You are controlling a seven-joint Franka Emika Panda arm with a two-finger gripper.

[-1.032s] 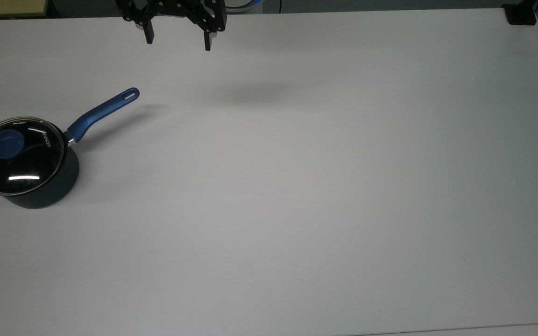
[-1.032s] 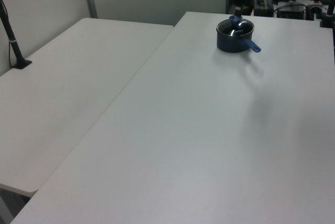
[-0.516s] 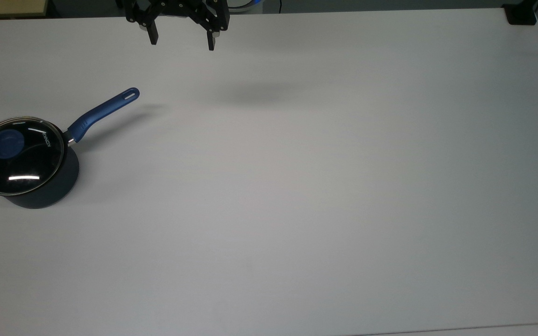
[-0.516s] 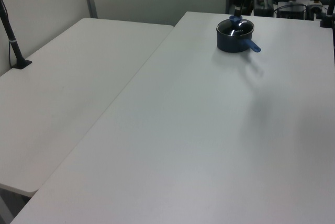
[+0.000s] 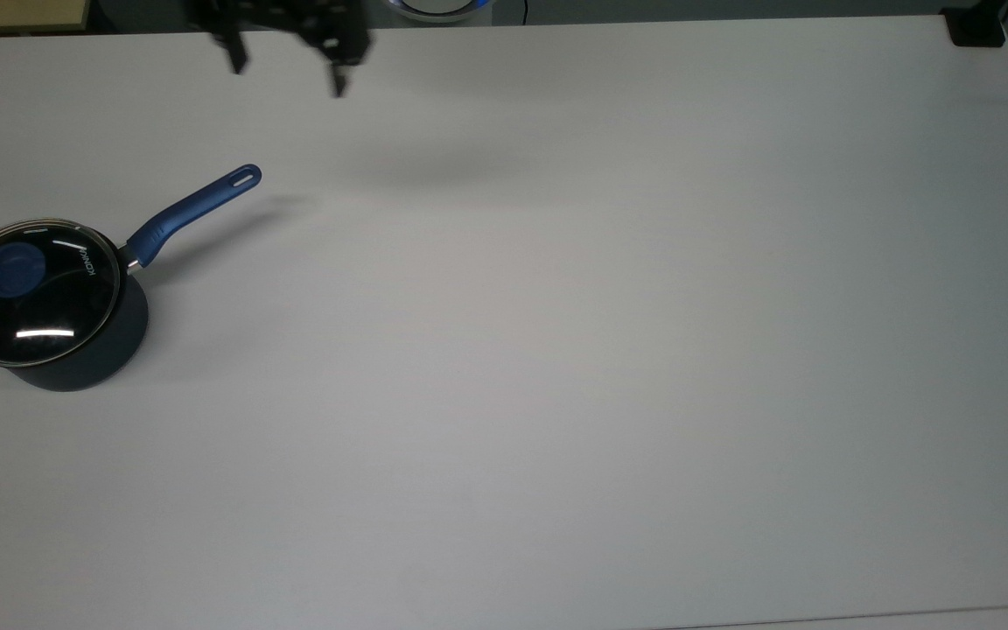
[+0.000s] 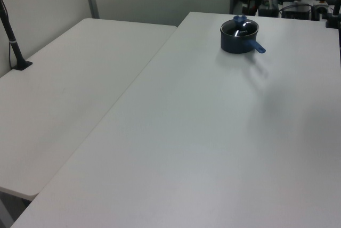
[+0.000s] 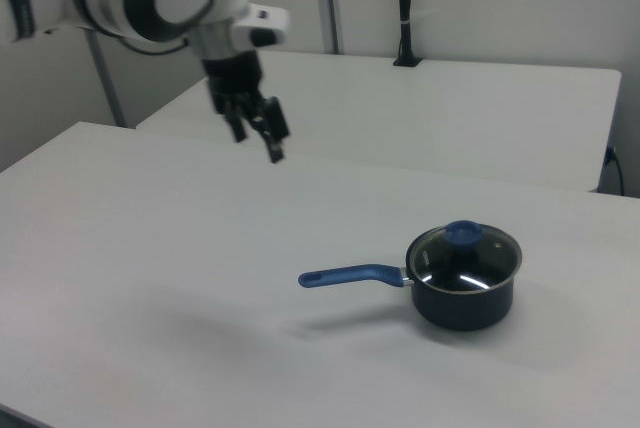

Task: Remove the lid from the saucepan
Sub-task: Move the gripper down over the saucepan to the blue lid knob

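Note:
The saucepan (image 5: 84,363) stands at the top view's left edge, a small dark pot whose long blue handle (image 5: 193,210) points up and to the right. The glass lid (image 5: 40,306) sits on it, with its blue knob (image 5: 14,267) on top. My gripper (image 5: 288,72) hangs open and empty above the table's far edge, well away from the pot and past the handle's tip. In the right view the gripper (image 7: 257,141) is high above the table, up and to the left of the saucepan (image 7: 463,306) and its lid (image 7: 470,256). The left view has the saucepan (image 6: 238,44) far back.
The pot stands on a wide white table (image 5: 556,350). A black clamp (image 5: 976,31) sits at its far right corner in the top view. A second white table (image 6: 69,95) adjoins it, with a black post (image 6: 13,41) on it.
My gripper has moved toward the top view's left along the table's far edge, still open. The saucepan and lid have not moved.

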